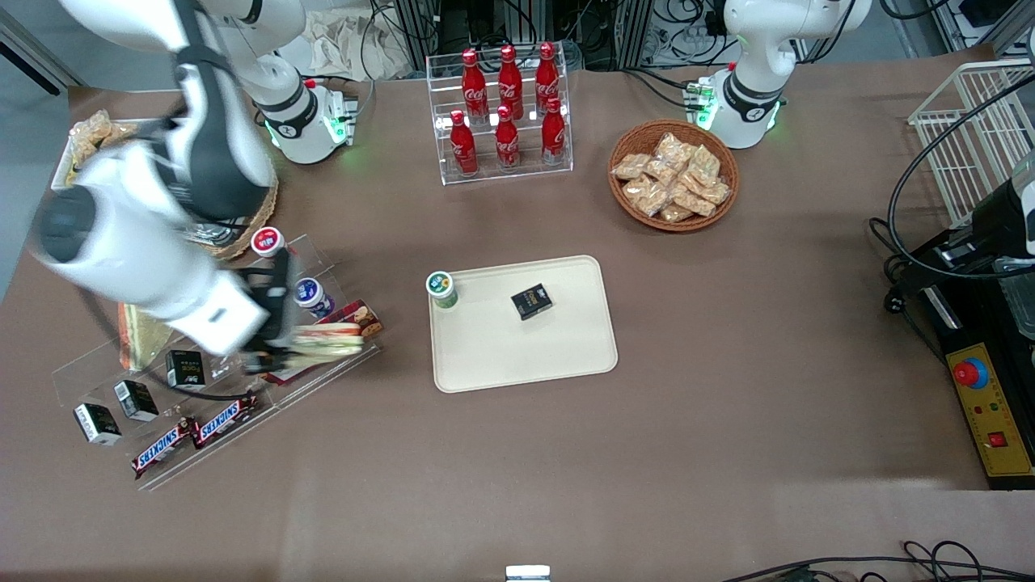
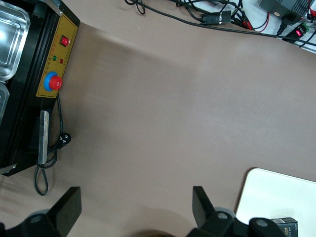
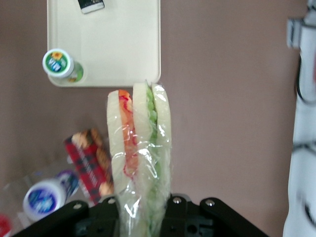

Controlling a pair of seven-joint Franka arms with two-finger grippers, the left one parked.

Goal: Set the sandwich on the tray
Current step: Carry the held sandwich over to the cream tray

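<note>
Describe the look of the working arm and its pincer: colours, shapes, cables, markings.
The working arm is built of rounded glossy white shells with black bands at the joints. Its base carries a black ring with a small mark and glows green. The wrist ends in a boxy white block, and a thin black cable runs by it. The pincer is black; in the right wrist view its black body shows silver screw heads.

Front view high over the table, 2 wrist views look down close — all share tray (image 1: 566, 356).
</note>
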